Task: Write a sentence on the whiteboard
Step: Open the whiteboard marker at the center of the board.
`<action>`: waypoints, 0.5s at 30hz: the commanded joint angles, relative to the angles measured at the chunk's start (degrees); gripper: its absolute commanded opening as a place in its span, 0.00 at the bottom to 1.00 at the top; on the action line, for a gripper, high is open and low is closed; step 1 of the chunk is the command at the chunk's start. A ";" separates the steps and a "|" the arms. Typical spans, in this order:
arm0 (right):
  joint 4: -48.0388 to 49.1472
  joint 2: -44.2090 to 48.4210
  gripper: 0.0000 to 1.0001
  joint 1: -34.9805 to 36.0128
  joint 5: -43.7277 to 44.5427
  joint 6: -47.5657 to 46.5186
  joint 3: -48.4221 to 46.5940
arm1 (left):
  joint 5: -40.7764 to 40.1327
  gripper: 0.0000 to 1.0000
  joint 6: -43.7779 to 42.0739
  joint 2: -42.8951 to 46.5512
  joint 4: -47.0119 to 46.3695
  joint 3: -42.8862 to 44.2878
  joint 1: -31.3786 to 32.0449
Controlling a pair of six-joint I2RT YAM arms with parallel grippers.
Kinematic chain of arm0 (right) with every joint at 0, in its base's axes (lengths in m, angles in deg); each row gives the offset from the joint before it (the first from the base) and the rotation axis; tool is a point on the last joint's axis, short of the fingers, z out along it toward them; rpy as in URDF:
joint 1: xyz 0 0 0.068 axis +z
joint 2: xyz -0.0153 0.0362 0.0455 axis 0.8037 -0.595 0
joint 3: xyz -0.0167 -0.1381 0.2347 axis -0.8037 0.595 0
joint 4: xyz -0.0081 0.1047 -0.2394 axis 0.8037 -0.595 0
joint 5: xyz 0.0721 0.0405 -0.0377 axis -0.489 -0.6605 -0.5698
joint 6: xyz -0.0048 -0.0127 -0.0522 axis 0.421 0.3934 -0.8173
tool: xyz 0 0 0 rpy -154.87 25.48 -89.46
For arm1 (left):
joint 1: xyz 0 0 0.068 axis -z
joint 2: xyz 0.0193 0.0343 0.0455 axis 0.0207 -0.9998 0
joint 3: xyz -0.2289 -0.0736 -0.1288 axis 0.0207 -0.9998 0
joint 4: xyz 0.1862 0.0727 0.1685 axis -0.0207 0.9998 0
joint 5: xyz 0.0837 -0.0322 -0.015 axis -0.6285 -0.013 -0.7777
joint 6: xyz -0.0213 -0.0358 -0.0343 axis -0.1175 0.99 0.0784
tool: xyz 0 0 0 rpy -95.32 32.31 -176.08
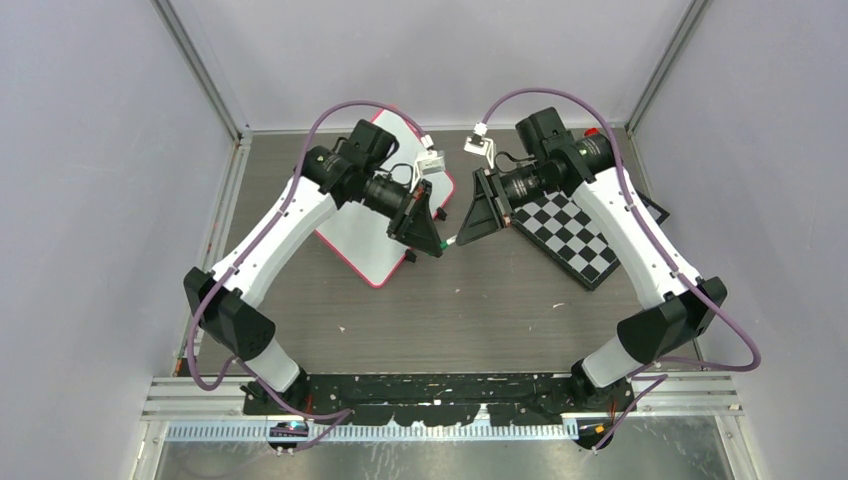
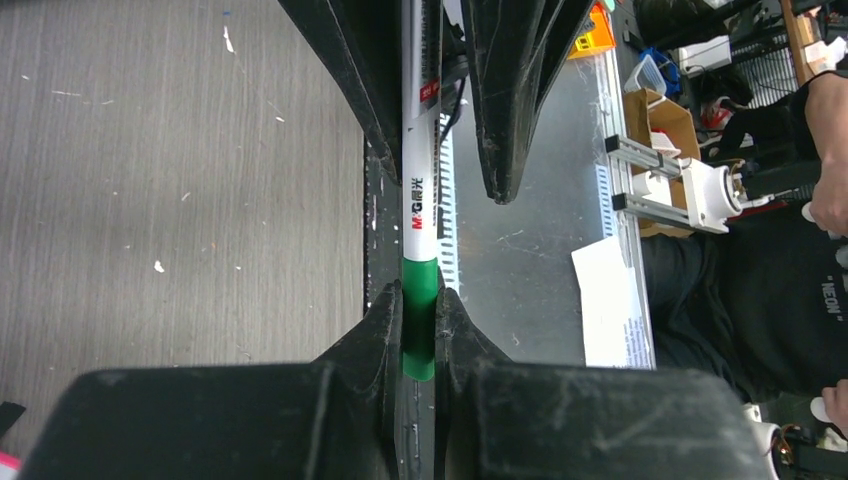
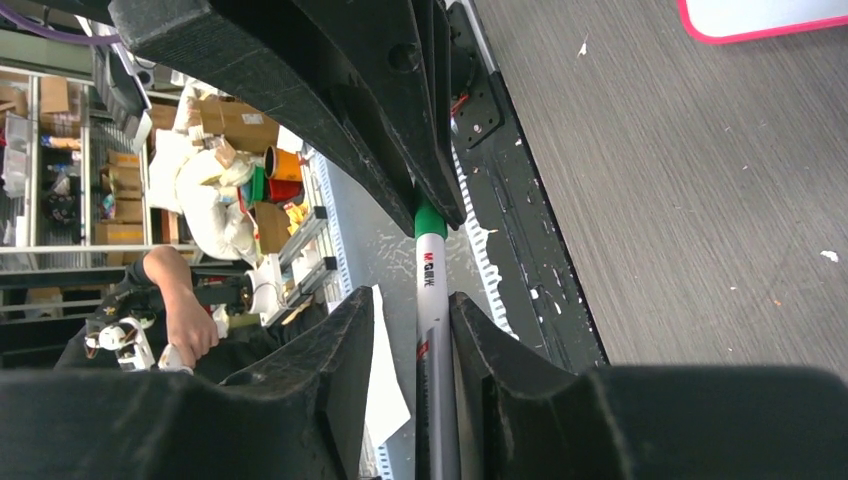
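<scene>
The whiteboard (image 1: 362,240), flat and smooth with a thin pink-red rim, is laid on the grey table (image 1: 480,310) under the left arm. No writing is seen on the part that shows. Just beside it, the left gripper (image 2: 420,300) is pinched tight on the green cap (image 2: 420,335) of a marker (image 2: 416,200), a round white plastic pen. The pen is held level between both arms, likely so the cap can be pulled off. The right gripper (image 3: 410,300) is set loosely round the barrel, with a gap on one side. The checkered board (image 1: 575,235) is laid at the right.
</scene>
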 commanded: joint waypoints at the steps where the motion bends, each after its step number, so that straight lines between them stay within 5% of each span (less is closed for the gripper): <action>1: -1.65 -0.08 0.36 1.18 -1.77 -1.21 -2.39 | 2.09 0.00 -3.44 -0.52 3.43 2.95 0.68; 7: -1.39 0.03 0.03 1.66 -0.38 -0.78 -2.77 | 1.78 0.06 -3.05 -0.69 3.54 3.51 0.79; 11: 0.39 0.09 0.00 0.49 1.68 1.70 -3.09 | 0.18 0.39 0.65 1.83 -1.20 1.30 0.21; 15: 9.60 1.97 0.00 -2.32 2.17 9.74 0.10 | -0.57 0.49 7.69 6.47 -12.26 -5.21 -1.95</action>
